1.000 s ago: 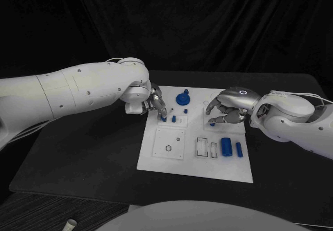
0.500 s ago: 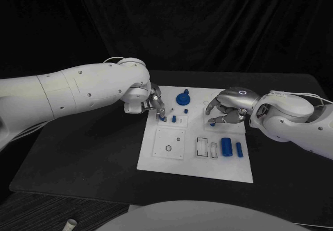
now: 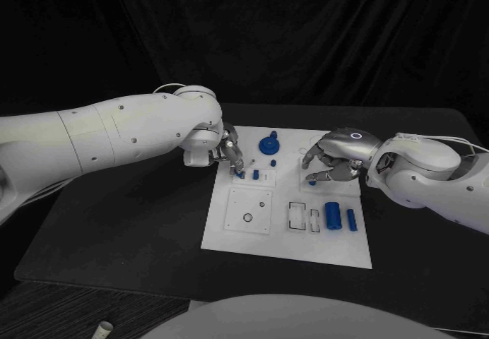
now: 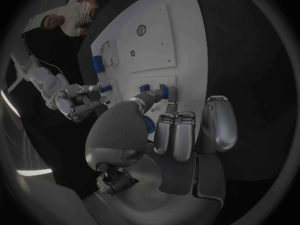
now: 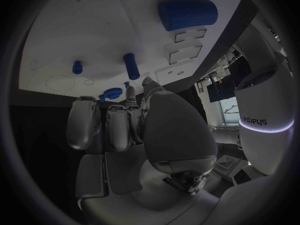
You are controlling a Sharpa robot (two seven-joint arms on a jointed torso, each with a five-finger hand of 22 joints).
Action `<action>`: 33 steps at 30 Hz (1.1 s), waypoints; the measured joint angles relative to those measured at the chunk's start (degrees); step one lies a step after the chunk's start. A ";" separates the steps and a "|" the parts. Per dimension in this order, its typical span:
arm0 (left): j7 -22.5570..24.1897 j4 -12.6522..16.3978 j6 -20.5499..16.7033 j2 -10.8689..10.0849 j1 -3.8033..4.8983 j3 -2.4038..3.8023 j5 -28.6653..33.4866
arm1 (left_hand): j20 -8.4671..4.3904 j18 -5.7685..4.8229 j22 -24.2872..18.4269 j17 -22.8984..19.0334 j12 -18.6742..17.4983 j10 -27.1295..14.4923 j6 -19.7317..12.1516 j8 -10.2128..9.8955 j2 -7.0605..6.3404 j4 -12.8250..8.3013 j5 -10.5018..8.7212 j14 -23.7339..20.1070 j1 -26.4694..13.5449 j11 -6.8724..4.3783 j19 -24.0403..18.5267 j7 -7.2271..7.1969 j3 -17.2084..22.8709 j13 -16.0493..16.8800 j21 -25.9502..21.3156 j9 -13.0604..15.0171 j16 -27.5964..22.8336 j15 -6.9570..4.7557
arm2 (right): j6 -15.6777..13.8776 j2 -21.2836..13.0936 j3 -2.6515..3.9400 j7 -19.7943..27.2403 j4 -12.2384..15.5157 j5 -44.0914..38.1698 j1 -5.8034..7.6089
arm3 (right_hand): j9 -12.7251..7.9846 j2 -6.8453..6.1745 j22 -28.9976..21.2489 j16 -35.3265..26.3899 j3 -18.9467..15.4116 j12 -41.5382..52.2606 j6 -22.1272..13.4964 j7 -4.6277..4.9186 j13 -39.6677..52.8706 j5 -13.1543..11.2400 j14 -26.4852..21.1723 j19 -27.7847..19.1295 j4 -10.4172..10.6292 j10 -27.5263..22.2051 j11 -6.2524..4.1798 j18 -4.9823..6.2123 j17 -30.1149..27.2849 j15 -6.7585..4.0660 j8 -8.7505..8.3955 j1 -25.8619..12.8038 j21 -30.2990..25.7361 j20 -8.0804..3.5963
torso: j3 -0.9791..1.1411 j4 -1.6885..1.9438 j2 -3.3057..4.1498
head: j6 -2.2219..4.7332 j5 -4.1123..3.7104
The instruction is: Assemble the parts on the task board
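The white task board (image 3: 237,236) lies mid-table. My left hand (image 3: 226,154) is at its far left corner, where thumb and finger pinch a small blue peg (image 3: 239,171) (image 4: 171,92); a second peg (image 3: 256,173) stands just beside it. A blue knob (image 3: 269,145) sits at the far edge. My right hand (image 3: 331,164) hovers over the board's far right part, its fingers curled down with tips above the surface; nothing shows between them. A blue cylinder (image 3: 332,215) (image 5: 187,14) and a slimmer blue piece (image 3: 352,219) lie on the right side.
The black table (image 3: 122,226) has bare room to the left and near side of the board. Round recesses (image 3: 249,212) are on the board's near left. A small pale object (image 3: 103,329) lies below the table's near edge.
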 measured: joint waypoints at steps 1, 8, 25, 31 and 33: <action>0.00 0.03 0.02 0.04 -0.02 0.00 -0.03 | 0.00 0.00 0.00 0.00 0.00 0.00 0.00 0.18 -0.12 0.00 0.00 0.00 -0.44 0.00 0.00 0.00 0.00 0.00 0.00 0.00 0.00 0.00 | 0.02 0.01 0.00 -0.01 -0.02 0.00 0.00 | 0.00 0.00 0.00 0.00 0.00 0.00 0.00 0.00 0.00 0.00 0.00 0.00 0.00 0.00 0.00 0.00 0.00 0.00 0.00 0.00 0.00 0.00 | -0.01 -0.01 0.00 | 0.00 0.01; 0.05 0.06 0.03 0.20 -0.12 0.01 -0.19 | 0.00 0.00 0.00 0.00 0.00 0.22 0.00 0.57 -0.08 0.00 0.33 0.00 -0.97 -0.22 0.00 0.00 0.00 0.00 0.00 -0.01 0.00 0.00 | 0.15 0.07 0.00 -0.08 -0.07 0.00 0.00 | 0.00 0.11 -0.01 -0.23 0.00 -0.23 0.00 0.00 -0.06 0.24 0.00 0.00 0.00 0.00 0.00 0.00 0.00 0.00 0.00 0.11 -0.21 0.00 | -0.01 0.01 0.01 | 0.00 -0.14; 0.05 -0.17 -0.11 0.40 -0.18 0.00 -0.34 | -0.20 0.00 -0.01 0.00 0.00 0.21 0.01 1.13 -0.31 0.00 1.04 0.22 -1.36 -0.21 0.21 0.00 0.00 0.00 0.00 -0.32 0.00 -0.22 | 0.52 0.05 0.00 -0.26 -0.16 0.00 -0.01 | 0.00 0.24 -0.02 -0.44 0.00 -0.23 0.20 0.20 -0.16 0.23 0.00 0.00 0.00 -0.43 0.01 0.00 0.00 0.00 0.00 0.24 -0.65 0.00 | 0.01 0.04 0.01 | 0.00 0.02; 0.02 -0.08 -0.20 0.39 -0.19 0.00 -0.41 | -0.20 0.00 -0.01 0.00 0.00 0.21 -0.22 1.16 -0.46 -0.01 1.04 0.22 -1.51 -0.22 0.21 -0.23 0.00 0.00 -0.38 -0.32 0.00 -0.22 | 0.64 0.07 -0.01 -0.30 -0.16 0.00 -0.01 | 0.00 0.24 -0.02 -0.46 0.00 -0.23 0.20 0.20 -0.16 0.23 0.00 0.00 0.00 -0.43 0.00 0.00 0.00 0.00 0.00 0.24 -0.66 0.00 | 0.02 0.04 0.03 | 0.00 0.02; 0.00 0.01 -0.29 0.36 -0.19 0.00 -0.46 | -0.20 0.00 -0.01 0.00 0.00 0.21 -0.22 1.20 -0.53 -0.01 1.60 0.22 -1.58 -0.21 0.21 -0.23 0.00 0.00 -0.38 -0.44 0.00 -0.22 | 0.69 0.07 -0.01 -0.32 -0.17 0.00 -0.01 | 0.05 0.24 -0.02 -0.46 0.00 -0.23 0.20 0.20 -0.27 0.23 0.00 0.00 0.00 -0.43 0.00 0.00 0.00 0.00 0.00 0.24 -0.66 0.00 | 0.02 0.04 0.03 | 0.00 0.04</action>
